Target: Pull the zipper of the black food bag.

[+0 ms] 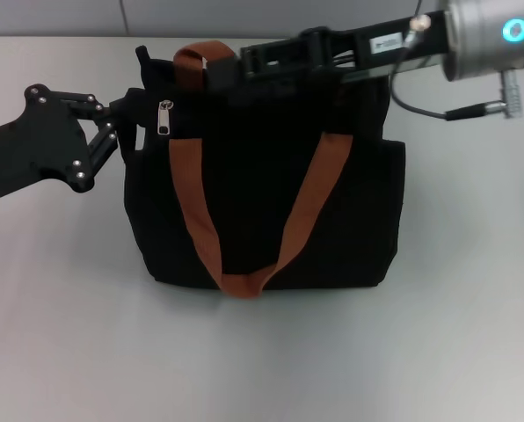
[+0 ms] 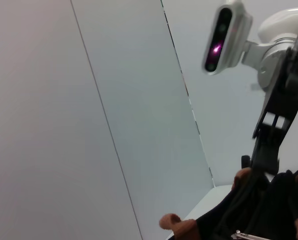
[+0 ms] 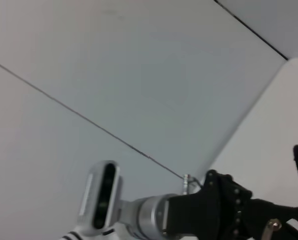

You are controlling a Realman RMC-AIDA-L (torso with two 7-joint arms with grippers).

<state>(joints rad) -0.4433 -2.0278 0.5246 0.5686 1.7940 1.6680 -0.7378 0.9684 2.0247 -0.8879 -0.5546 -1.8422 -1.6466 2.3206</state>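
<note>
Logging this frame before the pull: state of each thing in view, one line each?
black food bag: upright on the table, front strap handle hanging down its face.
zipper: pull tab hanging at the bag's left top corner; whether the track is open or closed cannot be told.
left gripper: at the bag's left top corner, by the tab.
right gripper: reaching in over the bag's top edge, near the rear strap.
</note>
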